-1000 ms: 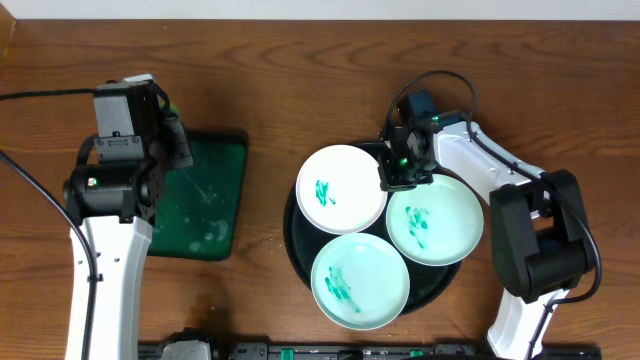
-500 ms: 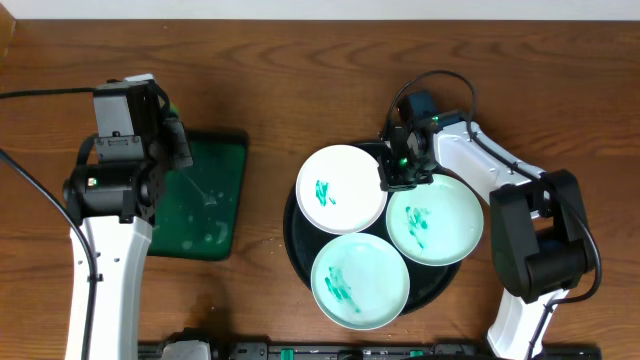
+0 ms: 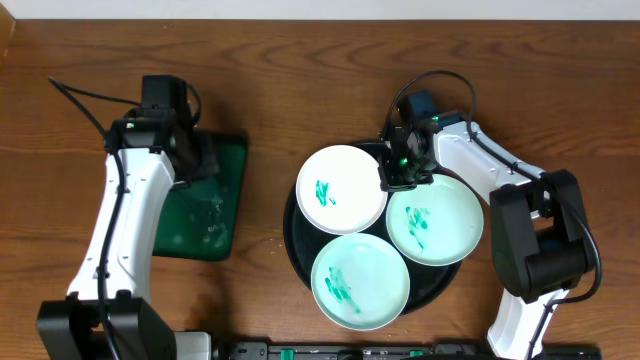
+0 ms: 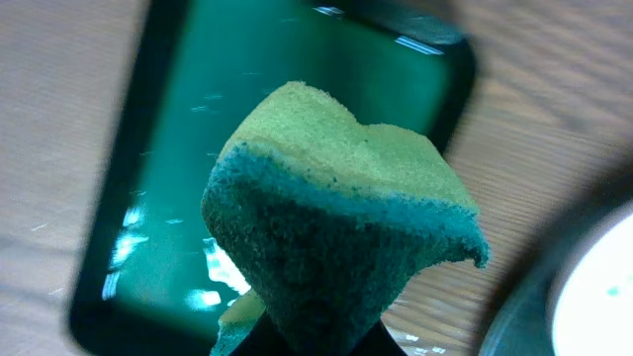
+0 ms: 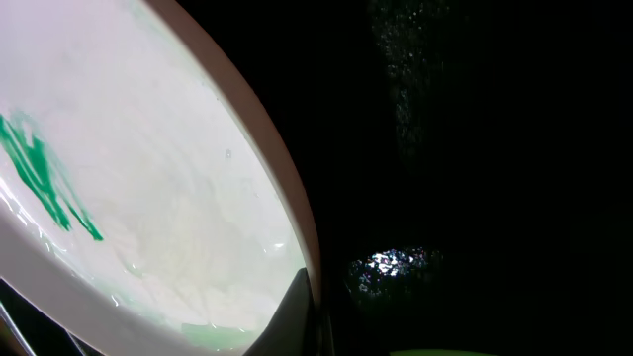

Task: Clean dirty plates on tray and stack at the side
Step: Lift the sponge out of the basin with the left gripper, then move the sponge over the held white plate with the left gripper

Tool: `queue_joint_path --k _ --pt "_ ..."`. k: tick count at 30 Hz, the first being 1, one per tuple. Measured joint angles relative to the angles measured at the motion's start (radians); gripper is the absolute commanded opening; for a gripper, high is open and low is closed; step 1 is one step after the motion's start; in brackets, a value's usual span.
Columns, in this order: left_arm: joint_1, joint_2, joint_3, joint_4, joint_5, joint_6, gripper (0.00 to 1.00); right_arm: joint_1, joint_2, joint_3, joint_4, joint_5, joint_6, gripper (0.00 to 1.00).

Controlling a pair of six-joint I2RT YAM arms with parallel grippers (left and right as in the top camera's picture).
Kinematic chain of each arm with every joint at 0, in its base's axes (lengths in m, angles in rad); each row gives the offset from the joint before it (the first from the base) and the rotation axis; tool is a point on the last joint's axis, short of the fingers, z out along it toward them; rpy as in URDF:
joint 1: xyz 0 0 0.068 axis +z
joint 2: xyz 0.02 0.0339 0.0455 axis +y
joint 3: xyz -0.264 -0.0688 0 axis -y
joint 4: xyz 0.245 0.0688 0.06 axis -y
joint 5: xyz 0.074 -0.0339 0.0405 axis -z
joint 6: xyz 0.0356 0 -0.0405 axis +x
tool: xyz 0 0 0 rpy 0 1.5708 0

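Overhead, a brown wooden table (image 3: pixel 300 80) fills the view, with one robot arm at each side. Right of centre sits the tray (image 3: pixel 293 238), round, black and glossy. It holds all three dirty plates: the upper-left plate (image 3: pixel 341 189), the right plate (image 3: pixel 435 220) and the bottom plate (image 3: pixel 360 280). Each is streaked with teal paint, and none is stacked at the side yet. To the left, well apart from it, lies a smaller rectangular green tray (image 3: pixel 215 215), wet and shiny.

Over the last second only the left arm has moved. It has swung out of its earlier pose, and the left gripper (image 3: pixel 195 160) now hangs over the green tray's upper edge, nearer the plates. Its fingers pinch a green-and-yellow sponge (image 4: pixel 336 227), squeezed narrow at the bottom, with a pale plate edge just showing at the right of the left wrist view. This looks like the sponge starting toward the plates, so wiping has probably not begun.

The right gripper (image 3: pixel 403 175) has not shifted. It sits low between the upper-left and right plates, and its wrist camera shows a smeared plate's rim meeting a fingertip (image 5: pixel 297 302). Whether those fingers clamp the rim cannot be told.
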Motion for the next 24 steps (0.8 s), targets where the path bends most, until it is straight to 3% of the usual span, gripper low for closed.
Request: queue_joint_path --k 12,24 --pt "-0.146 0.045 0.0 0.031 0.44 -0.005 0.07 0.0 0.0 0.0 0.003 0.0 0.0 0.01" --pt "-0.39 0.311 0.0 0.244 0.652 -0.082 0.07 0.0 0.0 0.0 0.003 0.0 0.0 0.01"
